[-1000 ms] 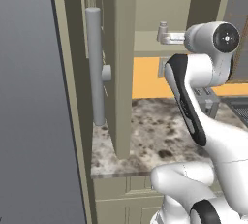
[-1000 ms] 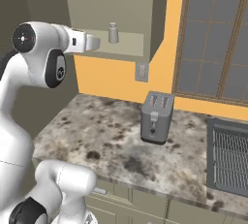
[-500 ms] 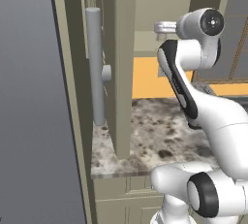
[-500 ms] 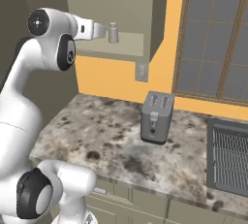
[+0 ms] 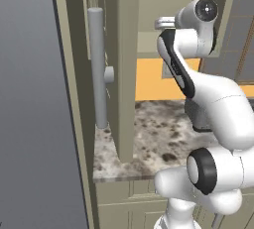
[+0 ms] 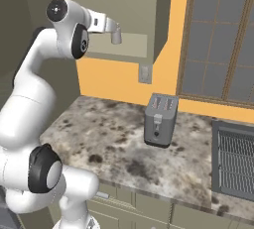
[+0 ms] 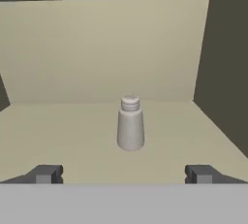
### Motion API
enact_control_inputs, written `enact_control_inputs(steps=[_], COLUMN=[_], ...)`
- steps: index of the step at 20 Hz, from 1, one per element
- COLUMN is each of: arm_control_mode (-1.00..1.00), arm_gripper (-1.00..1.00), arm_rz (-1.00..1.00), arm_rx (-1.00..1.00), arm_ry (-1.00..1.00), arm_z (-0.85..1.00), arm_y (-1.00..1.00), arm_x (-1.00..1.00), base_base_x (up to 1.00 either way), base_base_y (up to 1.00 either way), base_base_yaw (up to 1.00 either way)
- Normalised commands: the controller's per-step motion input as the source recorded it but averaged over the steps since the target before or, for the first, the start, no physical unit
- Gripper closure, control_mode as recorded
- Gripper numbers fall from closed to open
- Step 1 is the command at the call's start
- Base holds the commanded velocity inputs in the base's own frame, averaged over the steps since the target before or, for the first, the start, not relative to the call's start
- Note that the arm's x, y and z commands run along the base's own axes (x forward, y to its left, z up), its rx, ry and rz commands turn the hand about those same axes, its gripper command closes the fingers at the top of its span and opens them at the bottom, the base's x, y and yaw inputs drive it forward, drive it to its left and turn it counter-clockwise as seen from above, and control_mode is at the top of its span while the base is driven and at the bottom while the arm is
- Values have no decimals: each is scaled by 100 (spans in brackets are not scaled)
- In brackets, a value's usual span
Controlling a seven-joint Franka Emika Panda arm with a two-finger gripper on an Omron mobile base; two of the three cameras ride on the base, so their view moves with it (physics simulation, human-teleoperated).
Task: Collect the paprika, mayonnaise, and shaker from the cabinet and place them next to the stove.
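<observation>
The shaker, a small grey cylinder with a narrower cap, stands upright on the shelf inside the beige-olive cabinet. My gripper is open and level with the shelf, just short of the shaker, with a fingertip low on either side of it and nothing between them. From the right base view the gripper reaches into the cabinet right beside the shaker. In the left base view the gripper pokes past the open cabinet door.
The open door's long grey bar handle hangs at the left, well clear of the arm. A grey toaster stands on the speckled stone counter below. A dark grated panel lies at the counter's right end.
The arm has swung up and forward, bringing the open gripper from short of the cabinet to right beside the shaker. The shaker has not moved.
</observation>
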Motion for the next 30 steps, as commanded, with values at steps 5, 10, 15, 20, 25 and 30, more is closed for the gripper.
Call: enact_control_inputs(steps=[5, 10, 15, 20, 25, 30], arm_control_mode=[-100, -100, -100, -100, -100, -100], arm_gripper=[-100, -100, -100, -100, -100, -100], arm_rz=[0, 0, 0, 0, 0, 0], arm_rx=[0, 0, 0, 0, 0, 0], arm_ry=[8, 9, 6, 3, 1, 1], arm_z=[0, 0, -4, -13, -23, -32], arm_y=[-16, -4, -5, -11, 0, 0], arm_x=[46, 46, 41, 31, 20, 18], base_base_x=[0, 0, 0, 0, 0, 0], base_base_y=[0, 0, 0, 0, 0, 0], base_base_yaw=[0, 0, 0, 0, 0, 0])
